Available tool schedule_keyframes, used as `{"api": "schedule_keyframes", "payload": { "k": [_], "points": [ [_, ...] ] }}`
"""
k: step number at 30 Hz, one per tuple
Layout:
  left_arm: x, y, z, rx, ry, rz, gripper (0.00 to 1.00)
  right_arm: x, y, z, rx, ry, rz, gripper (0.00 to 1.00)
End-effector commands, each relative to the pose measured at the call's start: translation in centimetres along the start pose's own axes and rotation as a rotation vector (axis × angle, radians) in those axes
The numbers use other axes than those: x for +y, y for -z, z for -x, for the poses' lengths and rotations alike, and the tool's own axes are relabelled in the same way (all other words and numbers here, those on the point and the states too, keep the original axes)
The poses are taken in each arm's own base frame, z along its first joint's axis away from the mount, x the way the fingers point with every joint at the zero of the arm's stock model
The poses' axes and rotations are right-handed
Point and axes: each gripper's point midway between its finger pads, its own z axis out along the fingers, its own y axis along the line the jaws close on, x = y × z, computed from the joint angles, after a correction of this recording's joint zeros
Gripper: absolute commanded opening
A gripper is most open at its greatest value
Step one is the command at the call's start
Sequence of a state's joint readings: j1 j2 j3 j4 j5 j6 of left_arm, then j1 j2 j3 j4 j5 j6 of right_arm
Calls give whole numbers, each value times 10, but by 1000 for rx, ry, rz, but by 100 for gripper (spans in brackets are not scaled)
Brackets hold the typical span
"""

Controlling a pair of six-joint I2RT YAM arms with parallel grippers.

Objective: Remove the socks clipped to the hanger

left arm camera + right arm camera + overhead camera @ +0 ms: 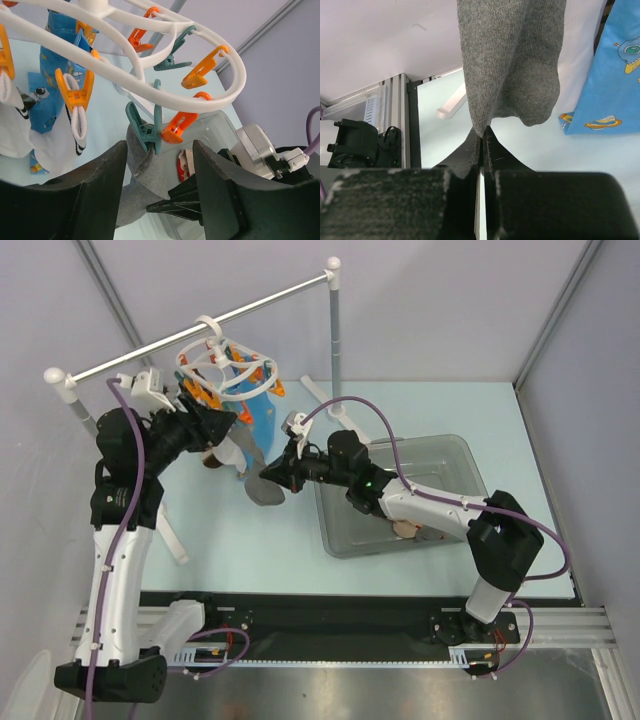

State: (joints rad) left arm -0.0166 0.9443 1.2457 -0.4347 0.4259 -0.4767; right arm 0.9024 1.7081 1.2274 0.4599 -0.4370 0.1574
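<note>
Right fingers (476, 150) are closed tight on the lower edge of the grey sock (510, 60), which hangs from a teal clip (142, 131) on the white ring hanger (239, 65), itself hooked on the rail (200, 325) above the bench (250, 540). Left fingers (220, 180) stand well apart and hold nothing, flanking that teal clip from below, though whether either touches it is hard to tell. White striped socks (12, 135) hang in orange clips (65, 87) beside a blue printed cloth (615, 75), and a clear bin (450, 455) sits on the bench to the right.
</note>
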Motion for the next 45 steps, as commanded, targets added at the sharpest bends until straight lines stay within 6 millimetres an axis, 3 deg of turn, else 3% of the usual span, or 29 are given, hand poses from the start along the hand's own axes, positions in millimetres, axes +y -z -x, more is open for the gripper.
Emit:
{"api": "schedule_keyframes", "payload": {
  "k": [1, 8, 14, 25, 45],
  "points": [
    [-7, 2, 27, -75, -65, -44, 61, 17, 5, 26, -39, 15, 47, 0],
    [11, -6, 23, -78, -52, -15, 54, 19, 7, 32, -50, 23, 49, 0],
    [1, -10, 23, -85, -30, -106, 55, 21, 6, 34, -54, 29, 56, 0],
    [11, -23, 14, -72, 19, -105, 55, 21, 8, 35, -57, 31, 51, 0],
    [10, -32, 13, -90, 93, -144, 55, 26, 8, 42, -66, 41, 60, 0]
  ]
}}
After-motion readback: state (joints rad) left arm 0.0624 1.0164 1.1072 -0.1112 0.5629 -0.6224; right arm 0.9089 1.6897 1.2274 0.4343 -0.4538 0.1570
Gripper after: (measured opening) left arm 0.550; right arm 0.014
